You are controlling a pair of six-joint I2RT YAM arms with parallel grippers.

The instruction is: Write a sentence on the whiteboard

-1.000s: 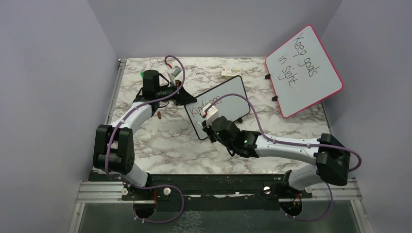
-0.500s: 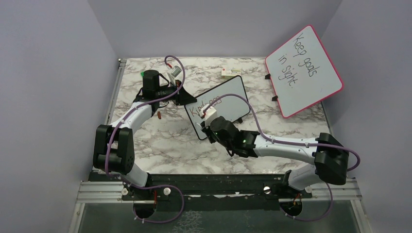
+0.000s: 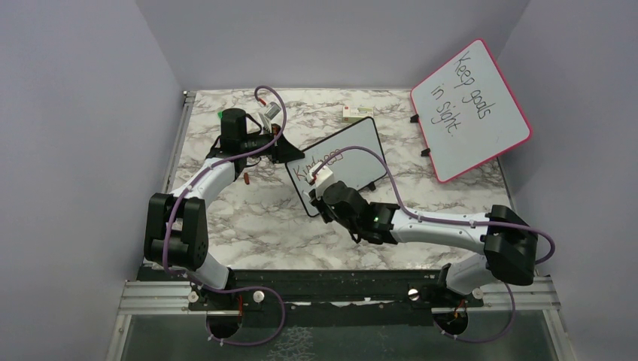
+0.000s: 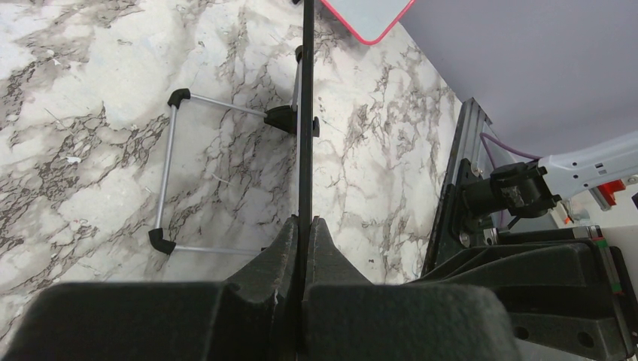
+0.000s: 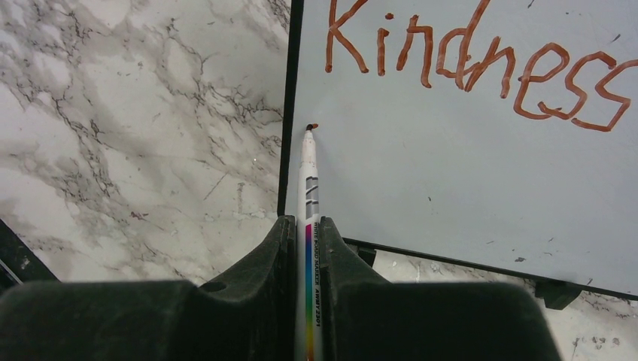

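Note:
The small black-framed whiteboard (image 3: 347, 154) stands tilted mid-table. My left gripper (image 3: 281, 148) is shut on its far-left edge; the left wrist view shows that frame edge-on (image 4: 306, 113) between my left gripper (image 4: 306, 226). One red-brown word of the sentence, "Kindness" (image 5: 481, 64), runs along the top of the board (image 5: 466, 173). My right gripper (image 5: 307, 226) is shut on a white marker (image 5: 309, 180). The marker's tip sits at a small dot below the "K", beside the left frame. From above, the right gripper (image 3: 322, 180) covers the board's lower left part.
A larger pink-framed board (image 3: 470, 109) reading "Keep goals in sight" leans at the back right. A small white and red box (image 3: 356, 113) lies behind the whiteboard. A small red cap (image 3: 247, 179) lies left of it. The whiteboard's wire stand (image 4: 169, 177) rests on the marble.
My right gripper has barely moved with the marker. The left arm has not moved.

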